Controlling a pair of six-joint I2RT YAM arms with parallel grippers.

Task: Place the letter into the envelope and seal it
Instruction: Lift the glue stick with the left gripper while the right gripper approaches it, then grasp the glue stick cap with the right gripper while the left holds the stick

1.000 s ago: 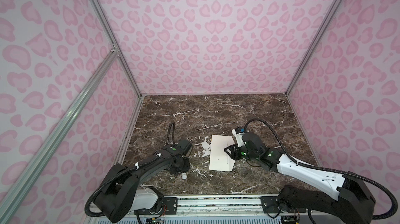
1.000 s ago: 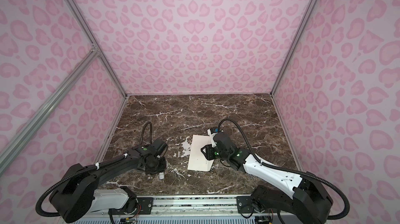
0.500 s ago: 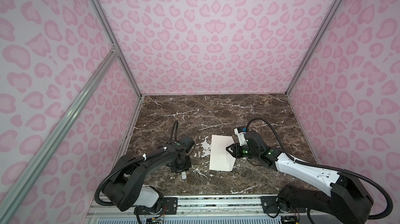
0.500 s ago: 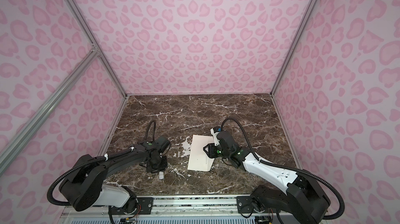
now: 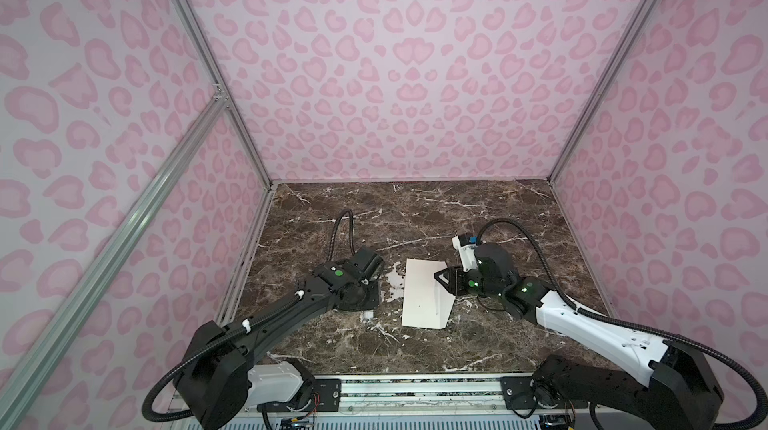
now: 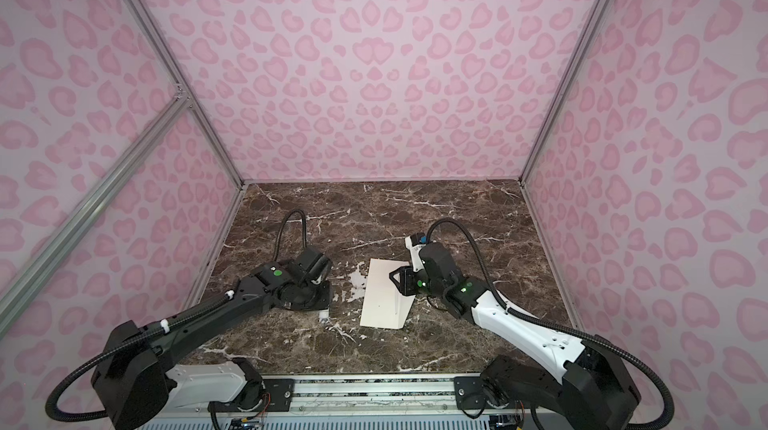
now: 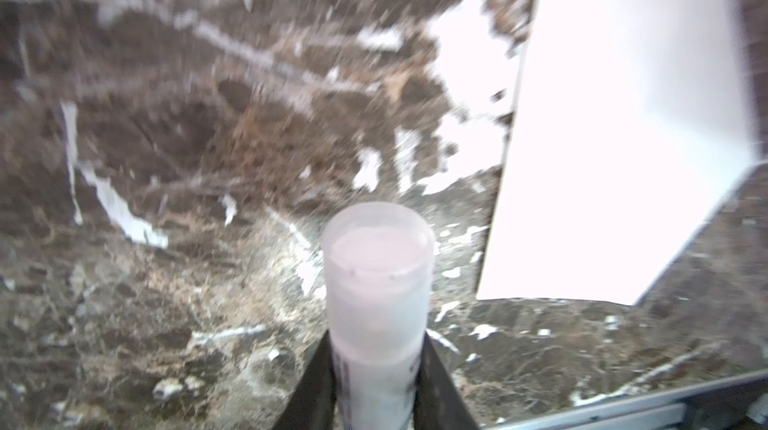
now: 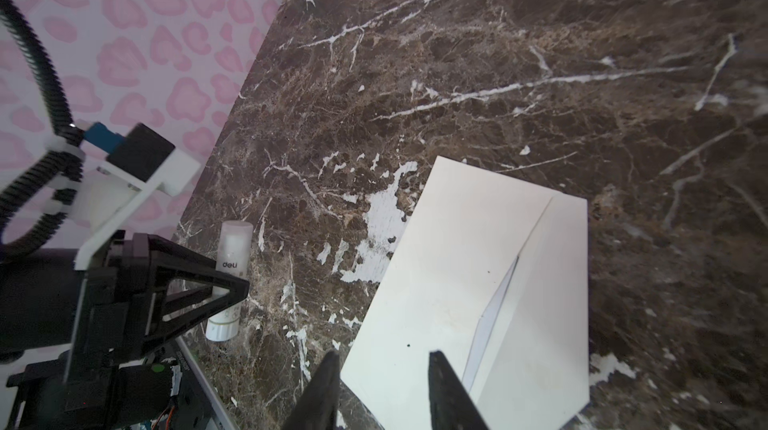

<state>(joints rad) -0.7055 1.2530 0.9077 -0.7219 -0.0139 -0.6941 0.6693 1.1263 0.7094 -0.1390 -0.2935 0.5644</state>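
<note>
Mid-table, on the brown marble top (image 5: 415,216): envelope (image 5: 424,299) lies flat, flap open, a narrow gap along the flap's edge (seen from the right wrist). Right gripper (image 8: 382,355) sits over its right edge, jaws spread, nothing pinched. Left gripper (image 7: 377,336), left of the envelope and apart from it, pinches a white glue stick (image 7: 378,266).
</note>
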